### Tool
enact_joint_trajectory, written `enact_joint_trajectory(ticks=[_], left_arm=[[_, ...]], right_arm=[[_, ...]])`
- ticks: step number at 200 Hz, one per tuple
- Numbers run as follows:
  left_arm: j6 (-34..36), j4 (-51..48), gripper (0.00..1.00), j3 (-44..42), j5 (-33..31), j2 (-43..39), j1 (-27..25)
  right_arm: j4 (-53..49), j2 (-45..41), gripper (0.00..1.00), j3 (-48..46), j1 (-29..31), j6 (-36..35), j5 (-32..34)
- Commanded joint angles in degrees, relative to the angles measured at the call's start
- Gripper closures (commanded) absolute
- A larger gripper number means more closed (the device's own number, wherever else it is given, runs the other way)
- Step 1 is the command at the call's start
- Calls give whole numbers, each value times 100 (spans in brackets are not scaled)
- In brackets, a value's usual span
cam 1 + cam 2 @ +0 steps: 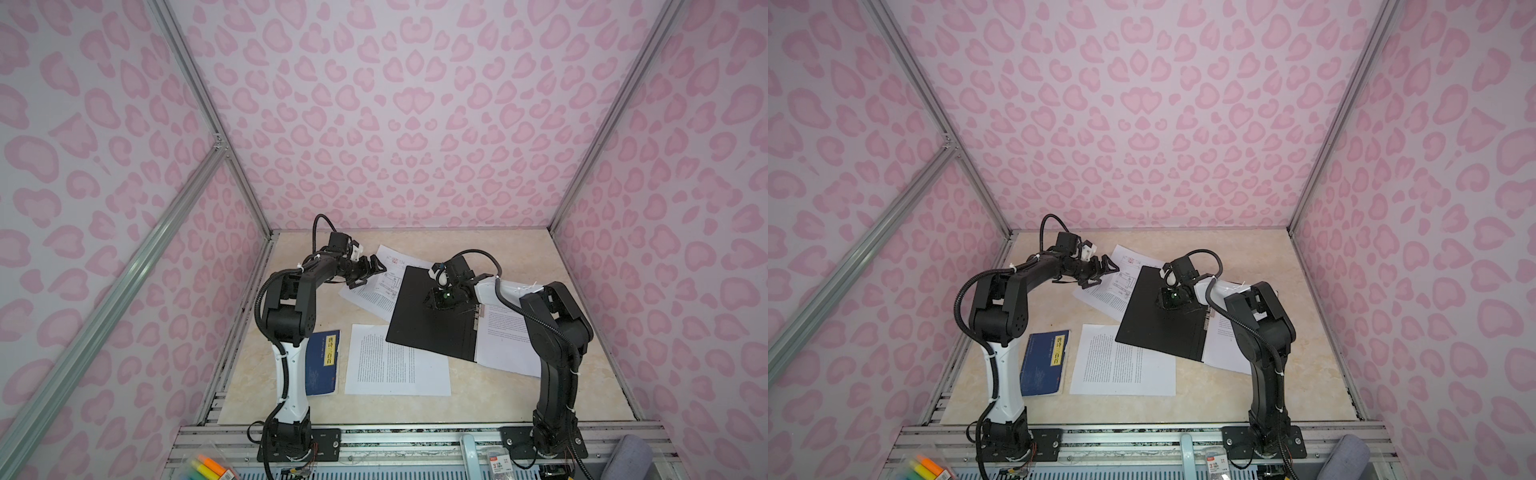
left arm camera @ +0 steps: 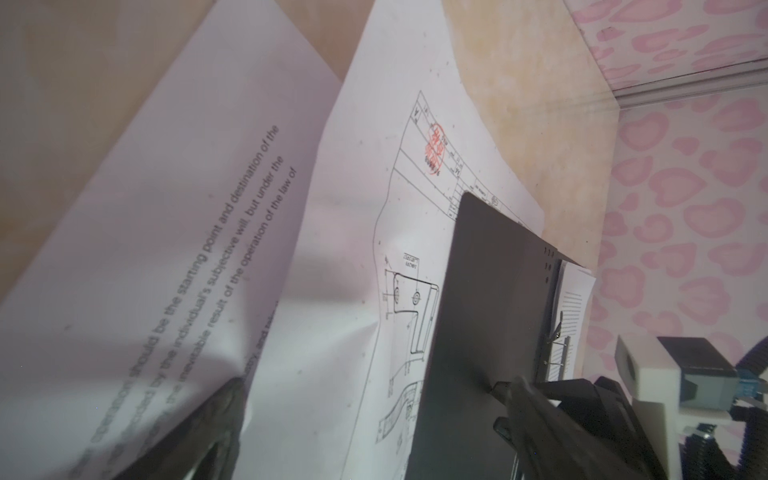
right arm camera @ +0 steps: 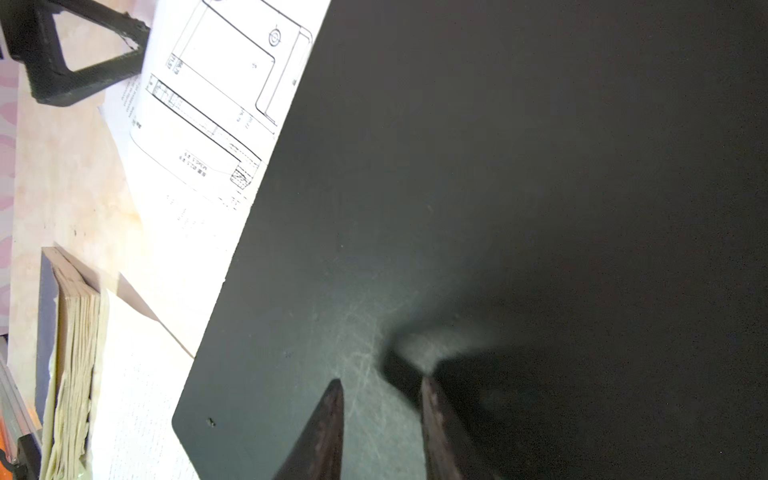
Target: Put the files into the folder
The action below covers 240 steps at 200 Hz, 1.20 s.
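The folder (image 1: 432,324) lies open in mid-table, its black inside up and a metal fastener (image 1: 478,311) at the spine. White files (image 1: 509,340) lie on its right half. Another file with line drawings (image 1: 392,266) and a text sheet (image 1: 365,297) stick out from under its far-left edge. One more text sheet (image 1: 395,365) lies in front of it. My left gripper (image 1: 368,274) hangs open above the drawing sheet (image 2: 374,208), both fingers left of the black flap. My right gripper (image 3: 382,388) points down at the flap (image 3: 498,208), jaws narrowly apart and empty.
A dark blue book (image 1: 322,365) with a yellow label lies at the front left beside my left arm. Pink patterned walls close in three sides. Highlighters (image 1: 212,467) and a small packet (image 1: 498,465) sit on the rail in front of the table.
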Motion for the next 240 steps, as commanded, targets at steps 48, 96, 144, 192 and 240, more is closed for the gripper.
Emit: enact_joint_trajectory(ticks=[48,96,144,192,240], left_arm=[[-1317,1286,5,20,1036,-114,111],[-1030,964,6,809,876,466,148],[-854,831,9,1269,1030,865,205],[-879,545,33,1594,992,1192,245],[-922,550,44,1539,1016,1298,237]], right_arm=[[-24,226,68,-58,12,220,-242],[168,341,69,-53,12,401,-486],[192,365,70,-61,6,439,-585],[305,389,70,-99,-9,492,-657],[432,367,69,-146,-60,576,-778]])
